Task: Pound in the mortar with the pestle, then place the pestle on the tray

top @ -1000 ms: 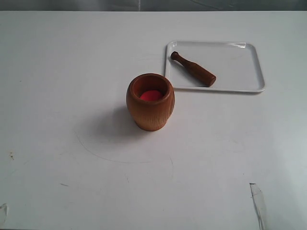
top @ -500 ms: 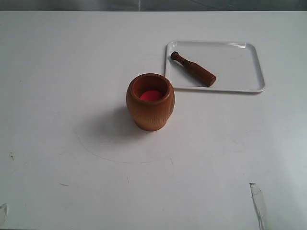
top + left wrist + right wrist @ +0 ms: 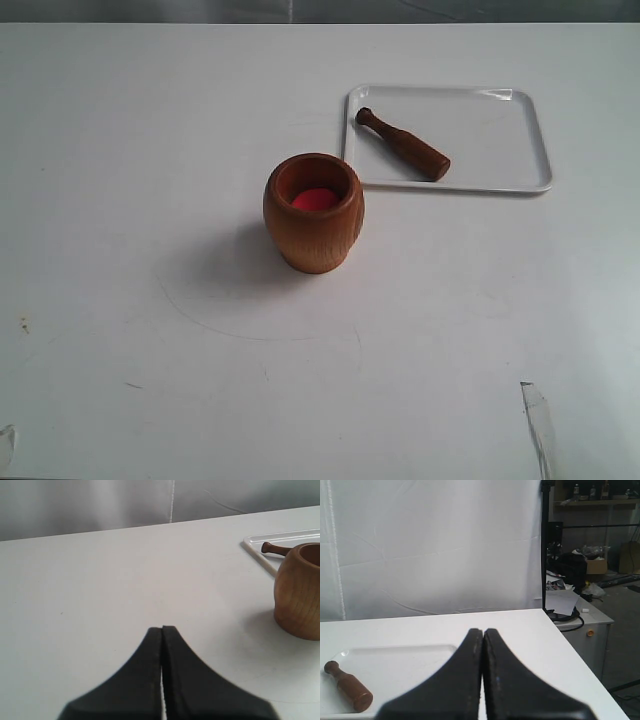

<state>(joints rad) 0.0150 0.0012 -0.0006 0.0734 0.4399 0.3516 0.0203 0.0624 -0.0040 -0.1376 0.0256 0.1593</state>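
The orange-brown wooden mortar (image 3: 314,212) stands upright mid-table, red showing at its bottom; the left wrist view catches it too (image 3: 299,592). Behind it to the right lies the white tray (image 3: 500,140) with the dark pestle (image 3: 404,144) resting diagonally on its left part, knob end pointing away. The pestle's knob (image 3: 270,548) peeks out behind the mortar, and the whole pestle (image 3: 349,686) shows on the tray (image 3: 400,665) in the right wrist view. My left gripper (image 3: 162,629) is shut and holds nothing, well short of the mortar. My right gripper (image 3: 483,631) is shut with nothing in it, high above the table and well short of the tray.
The white table (image 3: 150,150) stretches all round. A pale strip (image 3: 538,425) shows at the table's front right edge. Past the table's right side stand a black stand (image 3: 545,545) and a cluttered side table (image 3: 580,615).
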